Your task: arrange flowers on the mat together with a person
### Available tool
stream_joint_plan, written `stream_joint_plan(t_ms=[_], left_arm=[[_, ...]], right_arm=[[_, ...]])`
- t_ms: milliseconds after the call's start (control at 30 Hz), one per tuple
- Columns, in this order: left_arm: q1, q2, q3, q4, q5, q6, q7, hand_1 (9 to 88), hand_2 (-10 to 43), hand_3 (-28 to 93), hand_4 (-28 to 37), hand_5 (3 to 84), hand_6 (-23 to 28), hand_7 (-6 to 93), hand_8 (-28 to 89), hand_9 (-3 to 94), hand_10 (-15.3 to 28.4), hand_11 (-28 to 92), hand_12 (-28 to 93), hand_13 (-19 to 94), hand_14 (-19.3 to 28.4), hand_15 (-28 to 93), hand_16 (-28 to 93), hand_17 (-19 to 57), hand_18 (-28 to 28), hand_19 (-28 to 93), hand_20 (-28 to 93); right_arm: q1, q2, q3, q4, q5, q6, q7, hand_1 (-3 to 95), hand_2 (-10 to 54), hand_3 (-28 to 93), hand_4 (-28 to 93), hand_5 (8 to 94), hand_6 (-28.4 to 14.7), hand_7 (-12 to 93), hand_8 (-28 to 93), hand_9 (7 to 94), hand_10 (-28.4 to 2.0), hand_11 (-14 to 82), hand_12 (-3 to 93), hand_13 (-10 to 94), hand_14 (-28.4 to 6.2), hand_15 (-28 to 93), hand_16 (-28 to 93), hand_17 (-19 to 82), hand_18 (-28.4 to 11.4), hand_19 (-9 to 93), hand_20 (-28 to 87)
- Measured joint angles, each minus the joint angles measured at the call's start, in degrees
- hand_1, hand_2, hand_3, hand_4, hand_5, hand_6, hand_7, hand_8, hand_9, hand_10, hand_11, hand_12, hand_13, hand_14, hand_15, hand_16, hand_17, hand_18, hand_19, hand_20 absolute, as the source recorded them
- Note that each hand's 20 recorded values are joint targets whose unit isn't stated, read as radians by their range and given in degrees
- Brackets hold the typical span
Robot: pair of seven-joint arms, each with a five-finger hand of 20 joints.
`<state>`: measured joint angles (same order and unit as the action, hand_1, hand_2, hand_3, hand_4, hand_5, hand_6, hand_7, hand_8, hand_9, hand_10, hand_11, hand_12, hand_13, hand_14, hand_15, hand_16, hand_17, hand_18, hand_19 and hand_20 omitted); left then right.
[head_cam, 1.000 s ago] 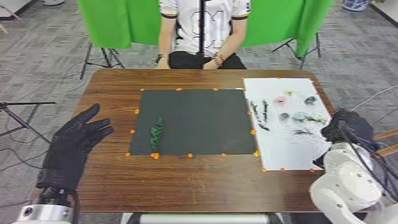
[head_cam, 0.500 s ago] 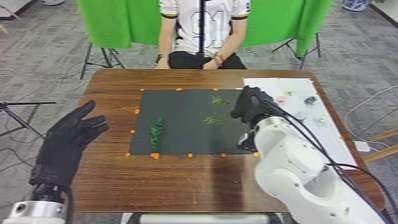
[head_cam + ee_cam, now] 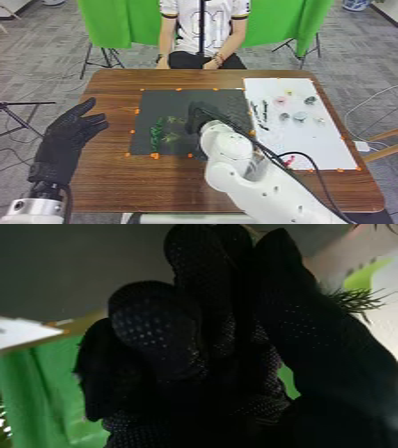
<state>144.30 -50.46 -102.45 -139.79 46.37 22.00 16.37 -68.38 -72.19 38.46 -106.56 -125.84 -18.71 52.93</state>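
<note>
The right hand (image 3: 202,114) has swung leftward over the dark mat (image 3: 160,100), bringing a yellow-green spray (image 3: 170,137). Farthest left, the left hand's (image 3: 69,132) fingers are loose and empty. The green sprig (image 3: 155,134) lies on the mat; just beside it is the spray, seemingly pinched by the right fingers. Best lower it flat, releasing without dragging.

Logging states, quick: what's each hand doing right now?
Left hand: open, holding nothing.
Right hand: closed on a yellow-green sprig, over the dark mat.
</note>
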Motion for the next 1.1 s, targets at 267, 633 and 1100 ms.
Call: stream_joint_plan(t_ms=[267, 633, 1100], left_arm=[[-3.18, 0.27, 1.58, 0.53, 0.52, -0.80, -1.53, 21.6, 3.3, 79, -28.3, 33.1, 6.0, 18.2, -12, 33.8, 19.0, 34, 9, 23, 26.2, 57, -13, -10.0, 24.6, 50, 4], [-4.14, 0.42, 2.40, 0.95, 0.93, -2.07, -2.60, 21.8, 3.2, 80, -28.3, 33.2, 6.1, 18.1, -12, 33.7, 19.8, 34, 8, 22, 26.8, 58, -15, -10.2, 24.6, 51, 3], [-4.91, 0.51, 3.50, 1.22, 1.07, -2.02, -2.62, 22.3, 3.2, 80, -28.3, 33.5, 6.5, 17.5, -12, 33.6, 19.9, 33, 8, 22, 26.9, 58, -14, -10.3, 24.6, 51, 3]], right_arm=[[0.98, -1.48, -3.92, 3.15, -2.85, -3.62, 0.82, 50.9, -9.5, 63, -22, 93.4, -2.3, 16, 8, 93.7, -14.2, 35.2, 18.7, 91, -8.5, 60, 20, 65, -18.4, 93, 35], [2.37, -1.96, -5.88, 6.08, -5.28, -2.79, 2.75, 46.9, -1.6, 63, -21, 93.7, -0.3, 26, -13, 93.7, -13.5, 41.6, 15.9, 94, -7.8, 61, 20, 68, -18.3, 93, 39], [2.94, -2.49, -5.80, 6.51, -5.18, -2.59, 3.63, 41.7, -2.3, 63, -20, 93.7, -0.2, 27, -15, 93.7, -13.8, 42.6, 14.8, 94, -7.5, 63, 18, 70, -16.9, 93, 39]])
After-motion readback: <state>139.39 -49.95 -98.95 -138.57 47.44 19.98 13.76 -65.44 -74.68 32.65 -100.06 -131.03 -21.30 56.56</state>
